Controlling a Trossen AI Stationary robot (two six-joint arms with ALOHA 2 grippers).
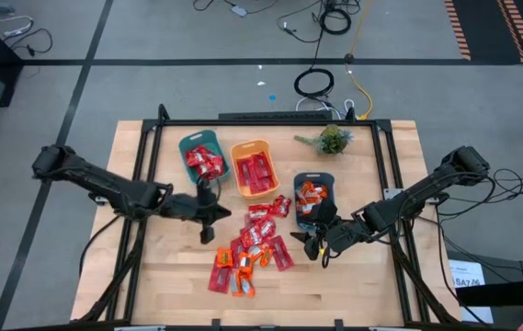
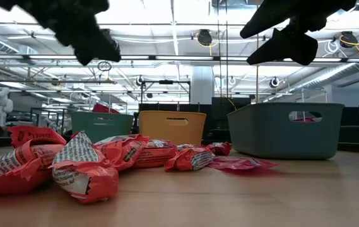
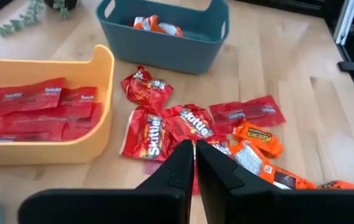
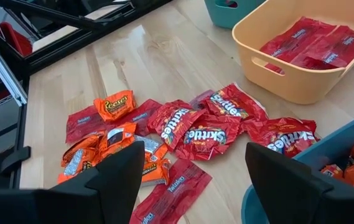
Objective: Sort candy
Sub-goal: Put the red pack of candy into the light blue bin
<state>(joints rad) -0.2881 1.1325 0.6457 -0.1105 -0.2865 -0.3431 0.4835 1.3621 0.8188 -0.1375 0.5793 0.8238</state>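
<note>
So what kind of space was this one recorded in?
Likely a robotics lab or workshop: a wooden table on grey floor with loose cables, exposed ceiling pipes and hanging lights.

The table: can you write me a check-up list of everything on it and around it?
Surface: wooden table, bare apart from the middle.
Job's things: loose candy in a pile at the centre; red packs in the teal bin and the orange bin; orange packs in the right teal bin.
Clutter: small plant at the back edge.
Grippers: left gripper shut, holding nothing, above the pile's left side; right gripper open, empty, just right of the pile.
Cables: coils and a yellow lead on the floor behind the table.
Surroundings: grey floor, a large indoor hall in the low view; no people seen.
</note>
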